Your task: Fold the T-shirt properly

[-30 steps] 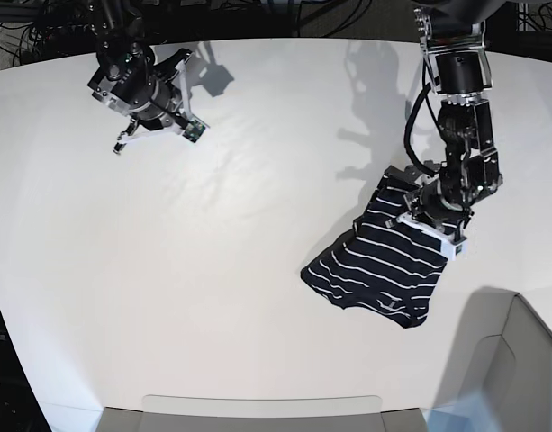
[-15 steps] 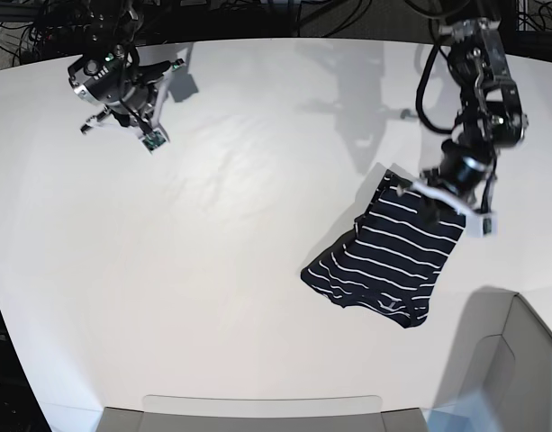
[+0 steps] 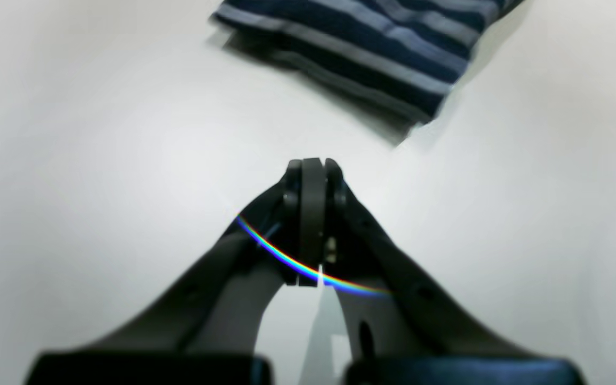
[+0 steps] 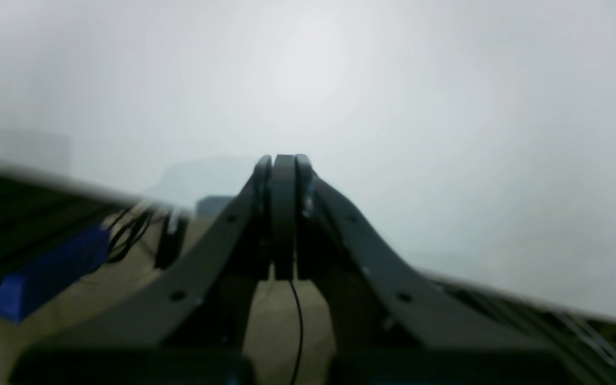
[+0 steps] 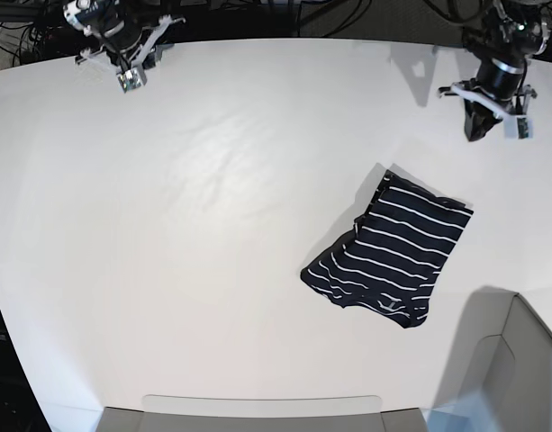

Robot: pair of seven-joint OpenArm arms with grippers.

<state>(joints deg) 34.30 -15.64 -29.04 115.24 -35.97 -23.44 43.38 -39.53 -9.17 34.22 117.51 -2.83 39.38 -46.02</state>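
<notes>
The dark navy T-shirt (image 5: 389, 254) with thin white stripes lies folded unevenly, with a flap jutting out to the lower left, on the white table, right of centre. Its far corner shows at the top of the left wrist view (image 3: 372, 48). My left gripper (image 5: 478, 126) is shut and empty, raised at the far right, well clear of the shirt; in its own view the tips (image 3: 312, 168) are pressed together over bare table. My right gripper (image 5: 122, 76) is shut and empty at the far left edge of the table; its tips (image 4: 282, 163) are closed in the right wrist view.
The white table (image 5: 167, 270) fills the base view. A grey bin edge (image 5: 519, 360) sits at the lower right and a grey tray rim (image 5: 257, 409) at the bottom. Cables and a blue object (image 4: 46, 278) lie beyond the table's far edge.
The left gripper has let go of the shirt and pulled up and away to the far right. The right gripper has moved further back to the table's far left edge. The shirt lies still.
</notes>
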